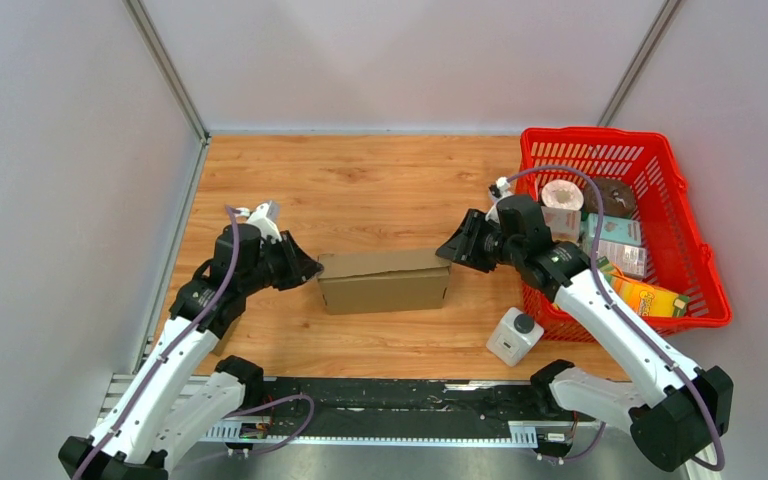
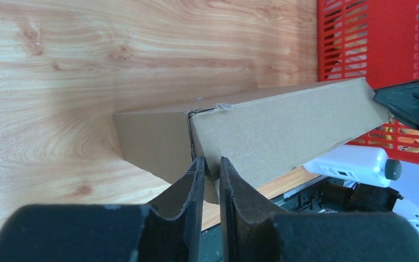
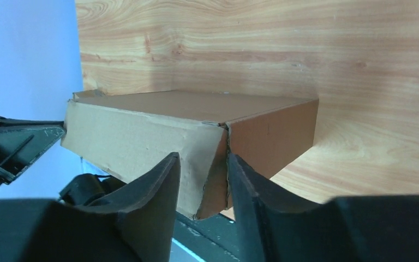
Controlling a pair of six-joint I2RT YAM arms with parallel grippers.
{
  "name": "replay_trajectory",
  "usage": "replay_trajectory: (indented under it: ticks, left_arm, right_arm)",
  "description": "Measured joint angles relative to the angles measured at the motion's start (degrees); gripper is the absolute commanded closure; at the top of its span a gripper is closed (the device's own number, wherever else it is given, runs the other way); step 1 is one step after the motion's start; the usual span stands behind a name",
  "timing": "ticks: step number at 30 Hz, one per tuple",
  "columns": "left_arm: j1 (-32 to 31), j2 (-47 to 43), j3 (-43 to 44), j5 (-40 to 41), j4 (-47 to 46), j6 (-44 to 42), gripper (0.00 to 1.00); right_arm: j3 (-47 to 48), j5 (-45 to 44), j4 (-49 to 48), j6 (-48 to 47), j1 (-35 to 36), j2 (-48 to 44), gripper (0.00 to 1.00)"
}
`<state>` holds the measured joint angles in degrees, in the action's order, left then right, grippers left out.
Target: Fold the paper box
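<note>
Simultaneously, left end effector (image 2: pixel 211 162), nearly closed, and right end effector (image 3: pixel 203 157), partly open, pinch opposite ends of the brown cardboard box (image 1: pixel 384 281).

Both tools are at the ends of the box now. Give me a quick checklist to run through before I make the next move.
1. Left tool on the left end of the paper box: ok, its fingers pinch the end edge.
2. Right tool on the right end: ok, cardboard fills its gap.
3. Box resting on the table: cannot tell.
4. White bottle clear of the box: ok, it stands apart, toward the near edge.
5. Red basket clear of the box: ok, it sits off to the right.
</note>
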<state>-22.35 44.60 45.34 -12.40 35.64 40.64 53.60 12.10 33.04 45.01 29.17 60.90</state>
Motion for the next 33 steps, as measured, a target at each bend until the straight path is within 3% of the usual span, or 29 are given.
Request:
replay_trajectory:
  ticks: [3,9,13,15,19,21,24,25,26,29,33]
  left_arm:
    - [-0.02,-1.42,-1.38,-0.7,-1.2,-0.31,0.59]
    - [0.15,-0.04,1.05,-2.45,2.19,-3.93,0.37]
    - [2.01,2.6,4.66,-4.76,3.74,-6.97,0.4]
    - [3.54,3.65,4.52,-6.73,3.32,-7.76,0.48]
    - [4.79,4.31,0.28,-10.45,0.46,-7.5,0.52]
    - [5.01,2.8,-1.92,-11.54,-1.88,-6.78,0.6]
    - [5.14,0.13,-4.57,-12.31,-3.76,-5.86,0.64]
    - [5.18,-0.81,-5.03,-12.48,-3.78,-5.68,0.62]
    - [5.35,-1.75,-5.46,-12.68,-3.74,-5.55,0.51]
    - [6.19,-3.87,-5.97,-13.31,-2.49,-5.46,0.39]
    - [6.99,-2.38,-4.24,-13.31,0.68,-6.23,0.39]
  right_arm:
    - [0.9,0.5,0.55,-4.52,0.39,0.55,0.37]
    - [6.88,4.13,5.97,-14.53,-0.68,4.2,0.37]
    - [7.91,8.72,7.15,-18.86,-2.97,4.44,0.42]
    - [7.04,12.11,6.78,-20.22,-4.17,4.37,0.5]
    - [3.28,16.09,4.92,-21.38,-5.66,4.28,0.72]
    - [0.87,17.68,2.8,-21.38,-6.23,3.91,0.77]
    - [-2.29,19.02,-0.11,-21.27,-7.04,1.46,0.77]
    - [-3.13,19.3,-0.63,-21.2,-7.15,0.66,0.71]
    - [-3.82,19.56,-0.98,-21.18,-7.19,-0.2,0.68]
    - [-4.17,20.37,-0.92,-21.18,-7.26,-0.9,0.61]
    - [-2.64,21.94,0.09,-21.4,-7.93,1.42,0.6]
